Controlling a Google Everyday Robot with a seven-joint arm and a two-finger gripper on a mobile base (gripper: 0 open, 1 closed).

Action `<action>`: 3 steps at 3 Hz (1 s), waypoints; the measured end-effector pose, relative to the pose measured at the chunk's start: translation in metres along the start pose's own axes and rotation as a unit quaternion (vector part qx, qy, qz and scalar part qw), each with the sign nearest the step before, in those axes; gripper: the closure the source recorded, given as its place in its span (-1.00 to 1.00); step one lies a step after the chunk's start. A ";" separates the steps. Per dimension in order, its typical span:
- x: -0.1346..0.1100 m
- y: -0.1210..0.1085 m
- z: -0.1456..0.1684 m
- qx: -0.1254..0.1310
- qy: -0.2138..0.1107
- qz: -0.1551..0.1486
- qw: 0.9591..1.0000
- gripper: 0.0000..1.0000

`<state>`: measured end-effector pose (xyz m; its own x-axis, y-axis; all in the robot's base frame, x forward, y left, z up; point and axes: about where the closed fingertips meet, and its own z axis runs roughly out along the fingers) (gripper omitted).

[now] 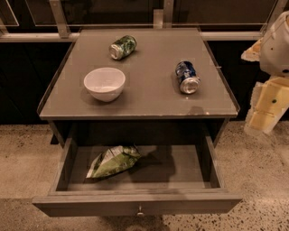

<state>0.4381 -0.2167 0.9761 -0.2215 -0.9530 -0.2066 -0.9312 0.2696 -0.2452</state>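
Observation:
My gripper (266,106) hangs at the right edge of the camera view, off the right side of the grey cabinet top (149,97) and well above its height. It holds nothing that I can see. The nearest thing to it is a blue can (187,76) lying on its side on the right part of the top. A white bowl (104,83) stands upright on the left part. At the back left a green can (123,47) lies on its side. The drawer (135,203) below is pulled open, with a green chip bag (113,161) lying in its left half.
The open drawer juts out toward the camera over a speckled floor (262,180). A metal rail and dark glass panels (113,13) run behind the cabinet. The white arm housing (276,43) fills the upper right corner.

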 end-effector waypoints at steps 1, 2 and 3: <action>0.000 0.000 0.000 0.000 0.000 0.000 1.000 -1.00; -0.003 0.003 0.002 0.020 -0.028 0.005 0.999 -1.00; -0.016 0.033 0.028 0.023 -0.094 0.017 0.995 -1.00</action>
<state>0.4188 -0.1884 0.9453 -0.1912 -0.9013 -0.3888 -0.9089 0.3121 -0.2767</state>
